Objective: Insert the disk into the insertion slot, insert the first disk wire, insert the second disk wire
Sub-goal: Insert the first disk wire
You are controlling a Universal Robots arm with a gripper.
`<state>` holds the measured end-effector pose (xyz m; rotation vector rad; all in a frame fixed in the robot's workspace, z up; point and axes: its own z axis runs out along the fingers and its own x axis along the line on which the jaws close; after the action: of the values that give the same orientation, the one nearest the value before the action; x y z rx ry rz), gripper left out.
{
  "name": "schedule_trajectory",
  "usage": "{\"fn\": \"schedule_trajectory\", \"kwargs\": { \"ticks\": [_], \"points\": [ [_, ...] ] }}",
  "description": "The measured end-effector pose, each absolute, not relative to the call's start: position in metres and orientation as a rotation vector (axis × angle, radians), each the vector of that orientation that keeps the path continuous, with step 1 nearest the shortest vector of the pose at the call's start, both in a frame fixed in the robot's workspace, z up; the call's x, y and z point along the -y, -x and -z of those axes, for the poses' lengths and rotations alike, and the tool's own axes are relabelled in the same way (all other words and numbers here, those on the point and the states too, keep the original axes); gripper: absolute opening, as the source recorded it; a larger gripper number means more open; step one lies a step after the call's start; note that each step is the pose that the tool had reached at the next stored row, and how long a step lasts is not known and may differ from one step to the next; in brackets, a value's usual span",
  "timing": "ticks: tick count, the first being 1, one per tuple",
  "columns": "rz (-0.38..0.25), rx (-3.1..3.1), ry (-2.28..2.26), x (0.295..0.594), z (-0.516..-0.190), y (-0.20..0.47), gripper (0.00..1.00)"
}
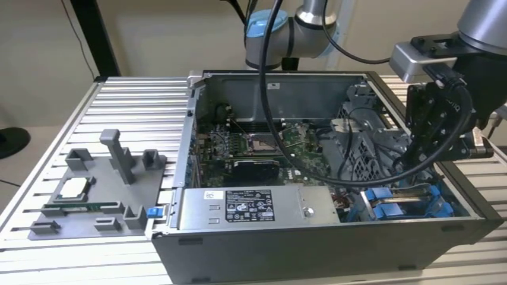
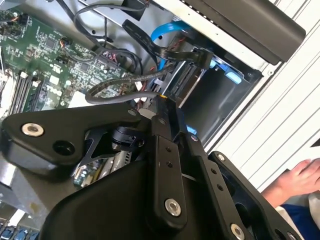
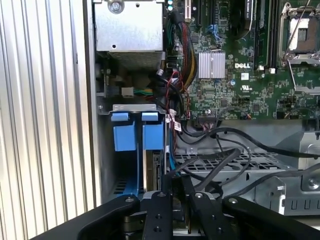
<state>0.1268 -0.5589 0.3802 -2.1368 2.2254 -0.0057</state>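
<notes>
Exterior view: black cables (image 1: pixel 267 101) loop across case (image 1: pixel 317 249), near claw (image 1: pixel 417 161).

I count one computer case (image 1: pixel 317 252), one fixture tray (image 1: pixel 79 228), one power-supply box (image 1: pixel 198 211), one insertion slot (image 3: pixel 131 107) and two blue tabs (image 3: pixel 124 137).

In the exterior view, a ribbed aluminium surface (image 1: pixel 135 101) carries two things. An open dark computer case (image 1: pixel 317 249) stands from its middle toward 3 o'clock. A grey plastic fixture tray (image 1: pixel 111 193) lies flat just beside the case, at its 9 o'clock.
</notes>
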Motion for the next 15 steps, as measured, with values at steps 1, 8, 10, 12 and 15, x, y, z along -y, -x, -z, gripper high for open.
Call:
{"fn": "schedule_trajectory", "kwargs": {
  "ticks": [1, 8, 10, 12, 15],
  "points": [
    [0.005, -2.225, 2.137, 0.56, -0.38, -0.127, 0.0],
    [0.004, -2.226, 2.137, 0.571, -0.379, -0.129, 0.0],
    [0.004, -2.226, 2.138, 0.574, -0.379, -0.129, 0.0],
    [0.004, -2.226, 2.138, 0.575, -0.379, -0.129, 0.0],
    [0.004, -2.226, 2.138, 0.576, -0.379, -0.129, 0.0]
  ]
}}
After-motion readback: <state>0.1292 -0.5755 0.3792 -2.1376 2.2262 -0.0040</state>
